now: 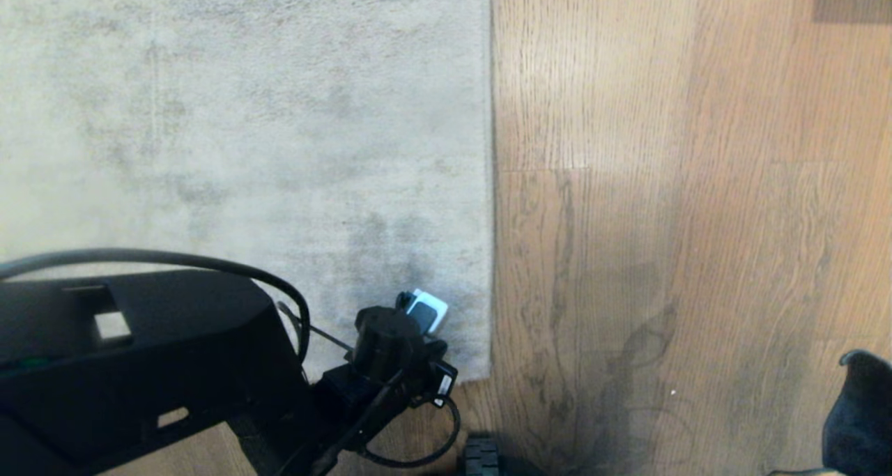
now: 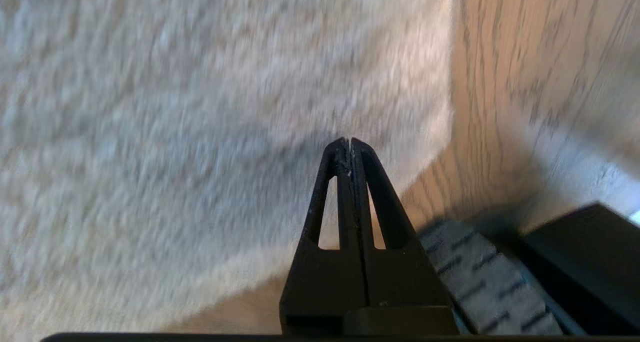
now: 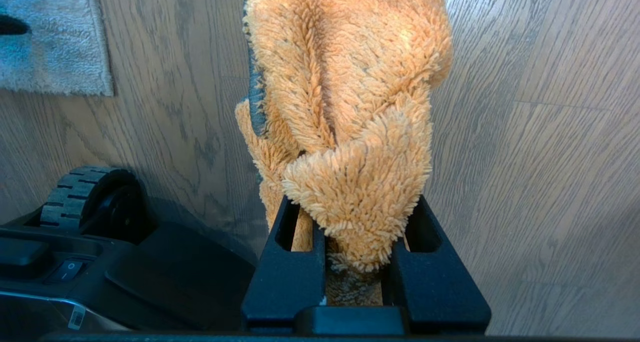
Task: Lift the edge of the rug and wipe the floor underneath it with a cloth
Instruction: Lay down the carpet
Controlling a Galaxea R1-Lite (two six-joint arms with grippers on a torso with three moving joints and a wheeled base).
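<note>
Left gripper [image 2: 350,142], fingers pressed together and empty, hangs over the rug's near corner, rug edge [image 1: 490,183] running away from me just to its right; right gripper [image 3: 357,222] clamps my cloth [image 3: 345,96] above bare floor [image 1: 697,183].

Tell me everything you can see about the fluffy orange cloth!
The cloth is orange and very fuzzy, like a shaggy towel, with a dark strip showing along one fold. It is bunched up and folded over itself, not spread flat. The right gripper is shut on it, its black fingers pinching one end while the rest sticks out beyond them. Behind it lies the brown wooden floor. Whether it touches the floor cannot be told.
</note>
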